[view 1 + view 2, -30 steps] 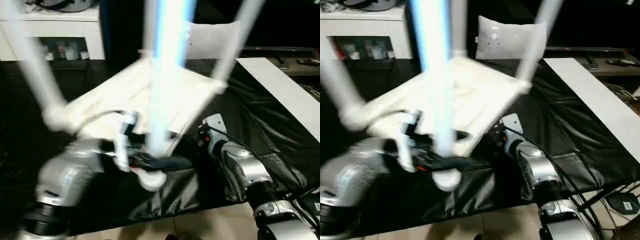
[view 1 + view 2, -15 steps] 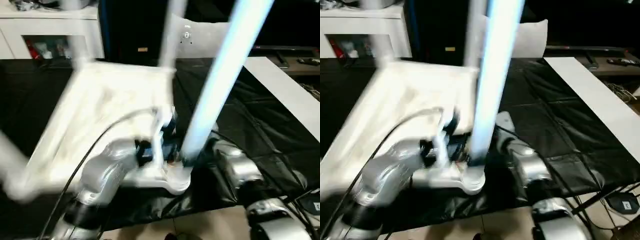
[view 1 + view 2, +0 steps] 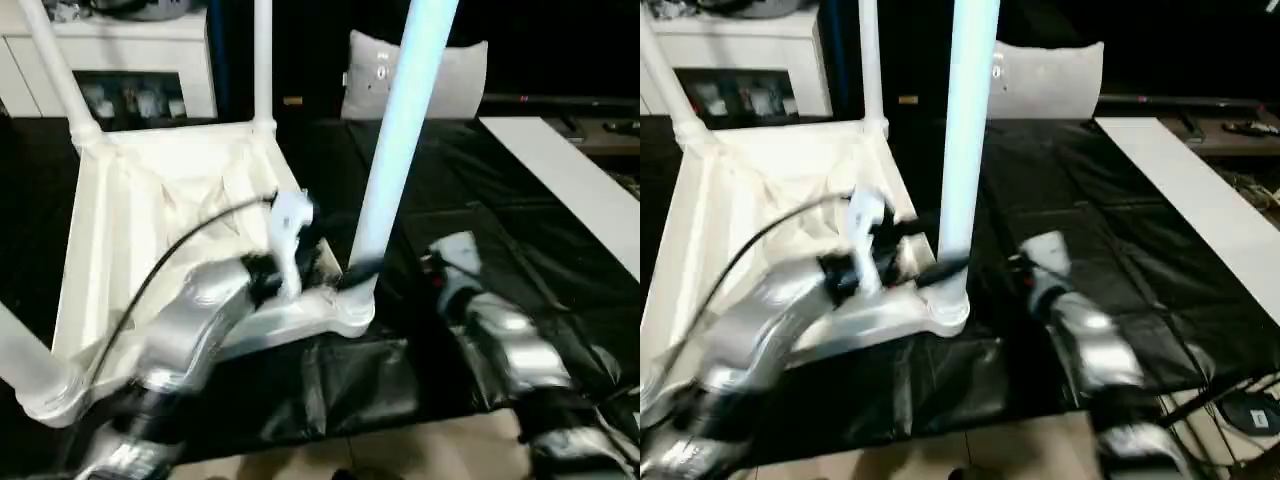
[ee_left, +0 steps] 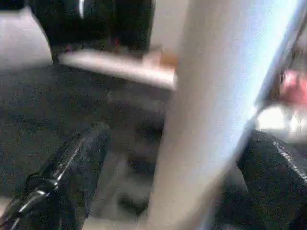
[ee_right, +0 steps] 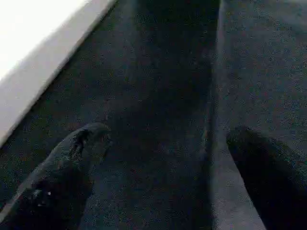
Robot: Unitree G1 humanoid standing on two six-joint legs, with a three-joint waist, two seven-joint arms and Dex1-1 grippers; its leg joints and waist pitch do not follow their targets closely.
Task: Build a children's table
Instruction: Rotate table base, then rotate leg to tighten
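- The white table top (image 3: pixel 150 230) is seen upside down at the left and middle of the head pictures, lying on a desk covered with black sheet (image 3: pixel 470 240).
- Its ribbed underside is turned up, and a round socket is found at each corner.
- Four white legs are stood up in the sockets.
- The near right leg (image 3: pixel 395 140) is seen in the middle of the frame, tinted light blue, rising out past the top edge.
- Two far legs are seen at the upper left: one far left leg (image 3: pixel 55 65) and one far middle leg (image 3: pixel 262 60).
- The base of the fourth leg (image 3: pixel 25 365) is seen at the lower left corner.
- The left gripper (image 3: pixel 350 272) is placed at the bottom of the near right leg, just above its socket.
- In the left wrist picture the leg (image 4: pixel 216 115) is seen between the two black fingers (image 4: pixel 72 163). One finger is touching it and the other is a little apart, so it cannot be told if the leg is squeezed tight.
- The right gripper (image 5: pixel 168 143) is seen in the right wrist picture with its fingers (image 5: pixel 72 158) spread wide over the black sheet, and nothing is held.
- The silver right arm (image 3: pixel 500 330) is seen at the lower right, apart from the table.
- A grey-white cushion (image 3: pixel 450 75) is seen at the upper middle.
- A flat white board (image 3: pixel 570 180) is lying at the right.
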